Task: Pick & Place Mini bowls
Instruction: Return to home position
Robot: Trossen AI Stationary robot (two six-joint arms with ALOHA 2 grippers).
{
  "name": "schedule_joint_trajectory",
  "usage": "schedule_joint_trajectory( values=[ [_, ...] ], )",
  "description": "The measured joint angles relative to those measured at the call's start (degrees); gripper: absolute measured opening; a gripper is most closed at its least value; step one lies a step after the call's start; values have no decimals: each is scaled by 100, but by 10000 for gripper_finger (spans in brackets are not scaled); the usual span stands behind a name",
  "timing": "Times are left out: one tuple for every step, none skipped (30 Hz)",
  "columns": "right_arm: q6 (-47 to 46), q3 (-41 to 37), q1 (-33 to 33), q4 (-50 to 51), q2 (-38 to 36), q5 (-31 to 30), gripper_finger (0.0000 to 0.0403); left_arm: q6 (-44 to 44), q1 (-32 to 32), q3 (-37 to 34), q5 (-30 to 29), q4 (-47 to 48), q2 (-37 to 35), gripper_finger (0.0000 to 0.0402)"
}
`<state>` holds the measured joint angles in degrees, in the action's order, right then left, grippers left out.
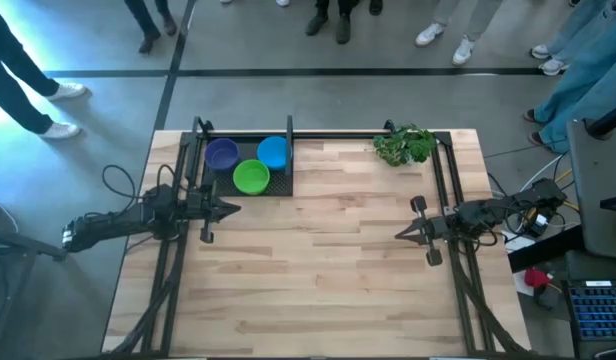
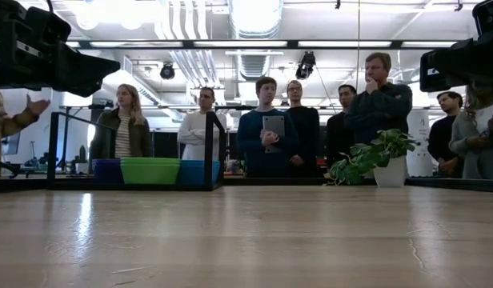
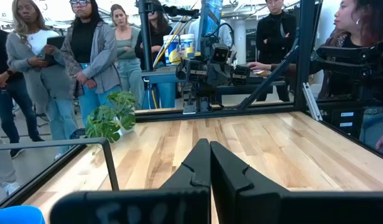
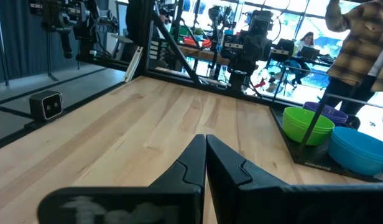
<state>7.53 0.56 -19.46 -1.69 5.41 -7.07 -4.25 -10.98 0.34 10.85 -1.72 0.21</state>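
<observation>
Three stacks of mini bowls sit in a black-framed tray at the table's far left: purple, lime green and blue. In the low view they show as purple, green and blue; in the right wrist view as green, blue and purple. My left gripper hovers shut at the table's left, just near of the tray. My right gripper hovers shut at the table's right. Both point toward the table's middle.
A leafy plant sprig in a white pot stands at the far edge, right of centre. Black frame posts rise along both sides of the table. Several people stand beyond the far edge. Bare wood lies between the two grippers.
</observation>
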Motion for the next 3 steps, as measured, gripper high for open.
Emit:
schedule_joint_trajectory(
  values=[
    [0,0,0,0,-1,0,8,0,-2,0,-2,-2,0,0],
    [0,0,0,0,0,0,8,0,-1,0,-2,-1,0,0],
    [0,0,0,0,-1,0,8,0,-2,0,-1,-1,0,0]
  ],
)
